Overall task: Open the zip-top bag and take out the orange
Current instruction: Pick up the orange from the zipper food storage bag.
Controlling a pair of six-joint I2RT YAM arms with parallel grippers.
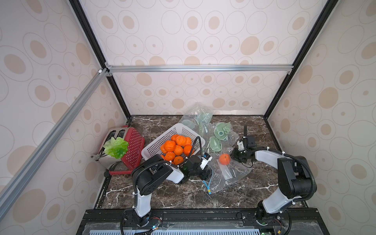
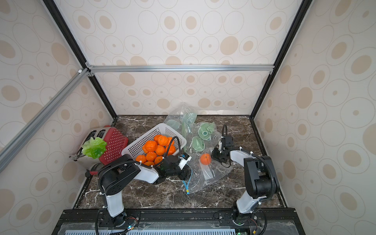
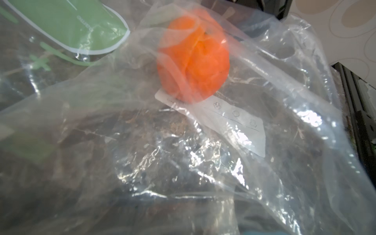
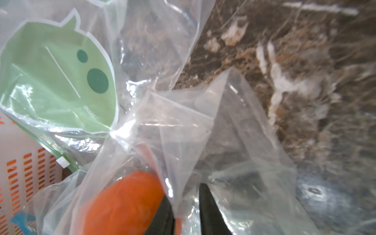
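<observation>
A clear zip-top bag lies crumpled on the marble table, with a blue zip strip at its near left edge. An orange sits inside it towards the far end, seen through the film in the left wrist view. My left gripper rests at the bag's left edge by the blue strip. Film drapes over its camera and hides its jaws. My right gripper is just right of the orange, its black fingers slightly apart at a fold of the bag.
A white perforated basket holding several oranges stands left of the bag, behind my left arm. Other clear bags with green prints lie behind it. A red toaster with a plastic lettuce leaf stands at the far left.
</observation>
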